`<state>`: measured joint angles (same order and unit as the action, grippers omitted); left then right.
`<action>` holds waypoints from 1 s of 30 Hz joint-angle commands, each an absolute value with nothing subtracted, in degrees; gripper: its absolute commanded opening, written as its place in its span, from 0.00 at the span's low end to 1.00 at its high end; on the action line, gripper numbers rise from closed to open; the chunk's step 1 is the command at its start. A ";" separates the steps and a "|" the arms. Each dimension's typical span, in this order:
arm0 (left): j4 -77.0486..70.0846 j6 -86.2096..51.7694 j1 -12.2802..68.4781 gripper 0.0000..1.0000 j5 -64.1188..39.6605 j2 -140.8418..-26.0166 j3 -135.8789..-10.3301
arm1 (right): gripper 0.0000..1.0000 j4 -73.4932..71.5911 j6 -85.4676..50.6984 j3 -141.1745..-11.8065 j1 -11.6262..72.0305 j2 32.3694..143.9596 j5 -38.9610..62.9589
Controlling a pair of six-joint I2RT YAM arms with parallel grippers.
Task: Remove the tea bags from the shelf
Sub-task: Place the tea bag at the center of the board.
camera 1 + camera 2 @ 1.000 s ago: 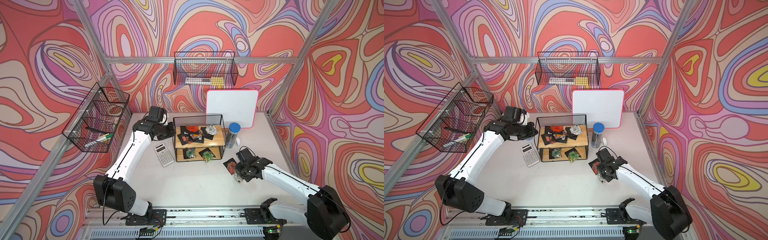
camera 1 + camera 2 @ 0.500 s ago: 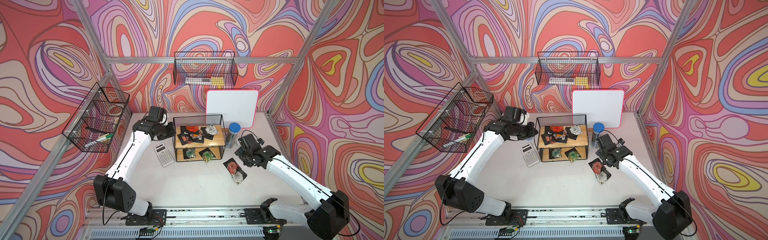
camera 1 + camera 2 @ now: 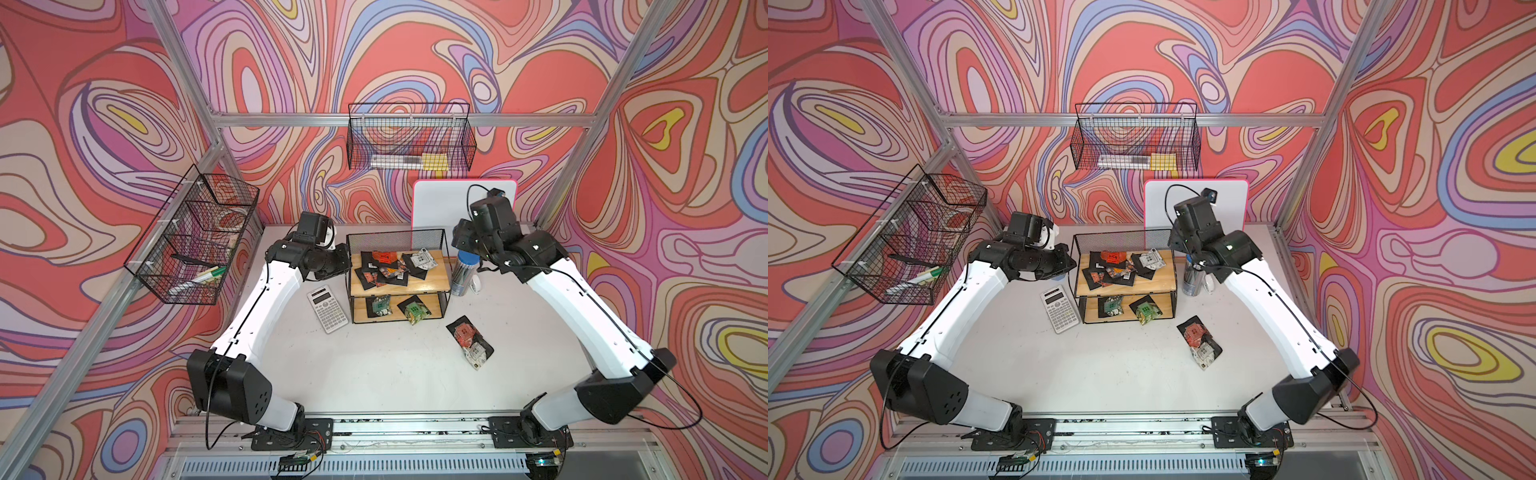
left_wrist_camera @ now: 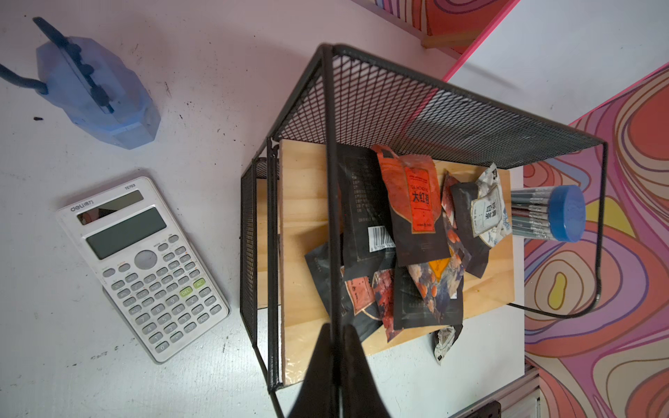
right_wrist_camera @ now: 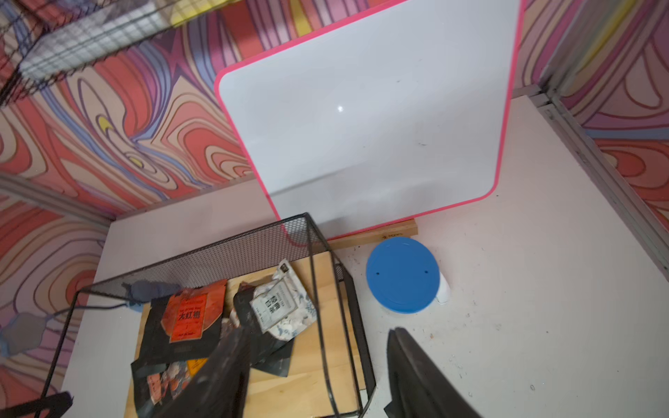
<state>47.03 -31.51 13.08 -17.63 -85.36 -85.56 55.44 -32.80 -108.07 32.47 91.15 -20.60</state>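
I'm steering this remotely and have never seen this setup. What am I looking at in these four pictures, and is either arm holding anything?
Two white robot arms stand at a table. Two pictures look down from overhead, nearly the same view; the other two come from a camera on each wrist. In the middle stands the shelf, with a pile of tea bags on its upper board and two more below. Two other tea bags lie on the table. Nearby are a calculator, a blue-lidded tube and a whiteboard. The left tool is shut on the shelf's wire frame. The right tool is open and empty, above the shelf's end.
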 commanded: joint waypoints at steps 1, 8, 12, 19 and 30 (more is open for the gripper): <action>46.27 -32.31 12.83 0.00 -16.57 -86.94 -86.47 | 0.62 63.94 -27.37 -116.07 34.77 97.85 -17.66; 46.23 -32.40 12.83 0.00 -16.59 -87.02 -86.57 | 0.66 69.30 -27.70 -126.33 36.04 109.49 -14.18; 46.23 -32.34 12.83 0.00 -16.30 -86.89 -86.39 | 0.68 70.78 -27.12 -129.17 36.04 114.06 -13.24; 46.21 -32.34 12.83 0.00 -16.44 -86.87 -86.30 | 0.73 70.62 -25.97 -131.06 36.04 119.34 -12.81; 46.27 -32.22 12.83 0.00 -16.60 -86.84 -86.48 | 0.78 70.75 -23.49 -134.07 35.97 125.52 -14.91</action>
